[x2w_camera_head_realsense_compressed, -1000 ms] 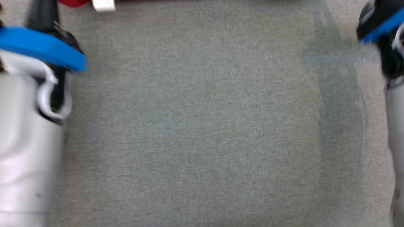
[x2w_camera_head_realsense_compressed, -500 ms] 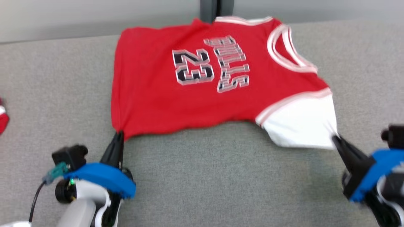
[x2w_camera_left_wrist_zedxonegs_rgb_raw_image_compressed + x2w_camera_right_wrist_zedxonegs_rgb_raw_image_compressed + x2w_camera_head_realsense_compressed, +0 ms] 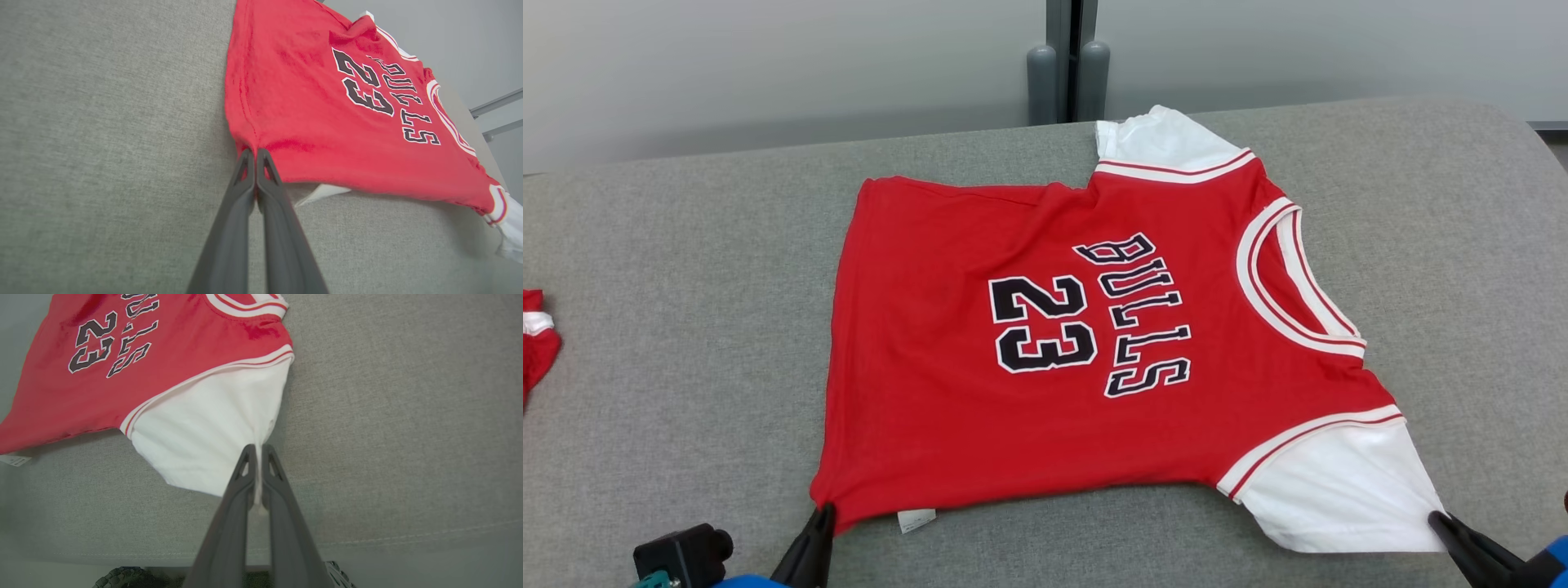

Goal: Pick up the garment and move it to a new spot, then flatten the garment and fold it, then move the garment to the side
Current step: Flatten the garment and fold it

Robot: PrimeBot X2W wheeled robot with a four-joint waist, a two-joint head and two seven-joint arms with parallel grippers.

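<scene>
Camera tilt and cloth movement together account for most of the change: the head view has swung up from bare grey cushion (image 3: pixel 686 245) to take in the whole jersey (image 3: pixel 1045 351), and both grips look as they did half a second ago. The left gripper (image 3: pixel 823 516) is clamped shut on the red hem corner. The right gripper (image 3: pixel 1437 519) is clamped shut on the tip of the white sleeve (image 3: pixel 1339 490). The jersey lies print-up on the cushion, spread out beyond both sets of jaws and spanning the gap between them. This looks like the flattening step, with the garment already laid at its spot. The near edge bows away from the jaws midway, and the far sleeve sits rumpled, so the next move probably calls for a gentle pull outward and back before letting go. The cloth is thin, limp knit with banded red-and-white trim at neck and armholes and black, white-edged lettering. A small white label (image 3: pixel 916 519) pokes out just right of the left jaws. The cushion's coarse weave will likely drag on the fabric.
</scene>
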